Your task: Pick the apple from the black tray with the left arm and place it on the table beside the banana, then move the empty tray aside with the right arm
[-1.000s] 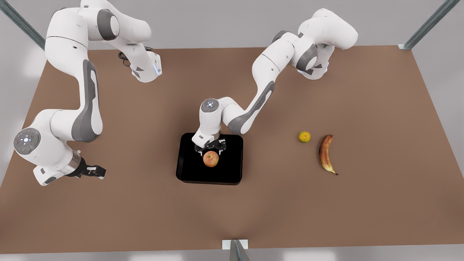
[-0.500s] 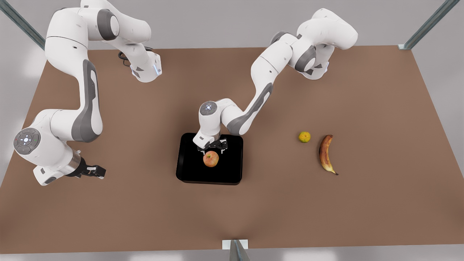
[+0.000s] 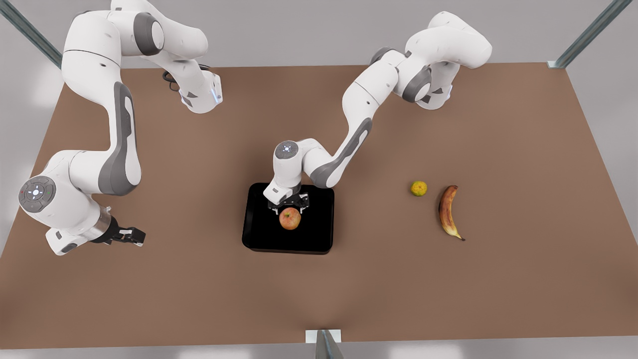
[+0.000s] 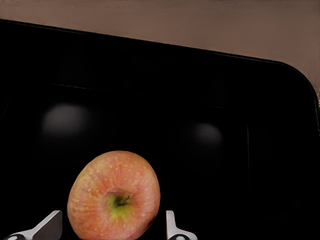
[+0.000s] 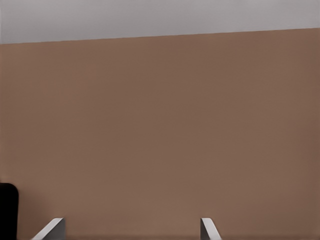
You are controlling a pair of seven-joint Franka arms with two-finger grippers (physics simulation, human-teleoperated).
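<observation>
I see the left gripper (image 3: 288, 205) low over the black tray (image 3: 259, 234), with the apple (image 3: 290, 218) just in front of it. In the left wrist view the apple (image 4: 114, 196) sits on the black tray (image 4: 240, 100) between the two pale fingertips (image 4: 172, 227), stem dimple facing the camera; one fingertip lies close beside its skin and the other stands a little off, so the jaws are spread and grip nothing. The apple rests near the tray's middle.

The right gripper (image 3: 130, 235) waits at the front view's left, well apart from the tray, high over the table (image 3: 199, 299), its fingers parted with nothing between them. The right wrist view shows its fingertips (image 5: 207, 230) spread over the bare table (image 5: 160, 125).

The banana (image 3: 448, 212) lies on the table at the front view's right, with a small yellow-green citrus fruit (image 3: 418, 188) near it.

I can read no brand, label or writing on anything.
</observation>
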